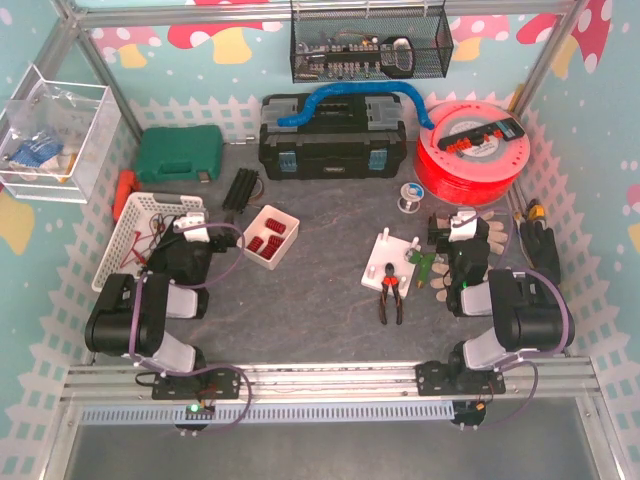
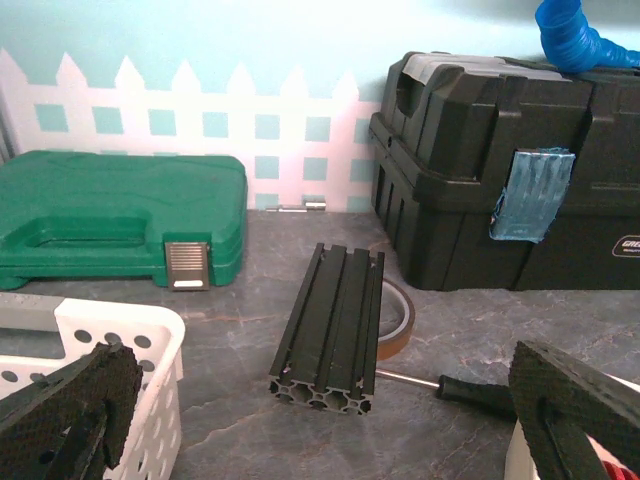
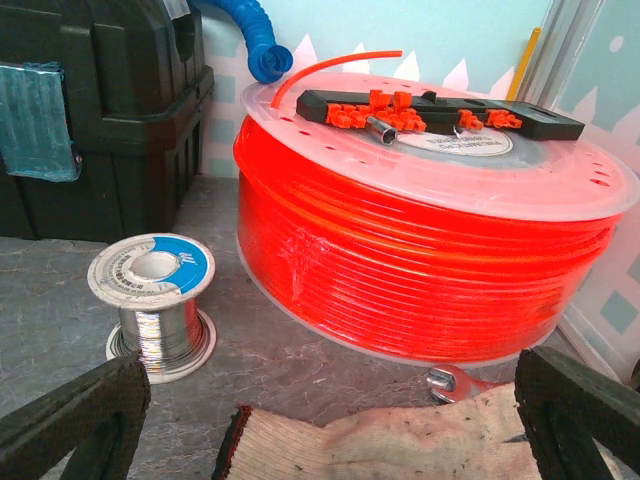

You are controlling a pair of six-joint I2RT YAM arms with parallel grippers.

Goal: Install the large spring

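Observation:
A white fixture plate (image 1: 392,266) with upright pegs lies right of the table's middle. I cannot make out a large spring in any view. My left gripper (image 1: 193,229) is open and empty, raised above the table at the left by the white basket; in its wrist view (image 2: 320,425) the jaws stand wide apart, facing a black aluminium profile (image 2: 335,325). My right gripper (image 1: 462,226) is open and empty at the right, over a work glove (image 3: 400,445); in its wrist view (image 3: 325,425) the jaws are wide apart, facing the orange filament spool (image 3: 430,220).
A small white box of red parts (image 1: 270,237) stands left of centre. Pliers (image 1: 390,300) lie below the fixture. A black toolbox (image 1: 332,138), green case (image 1: 180,153), white basket (image 1: 150,215), solder reel (image 3: 155,300), screwdriver (image 2: 470,390) and tape roll (image 2: 400,320) are around.

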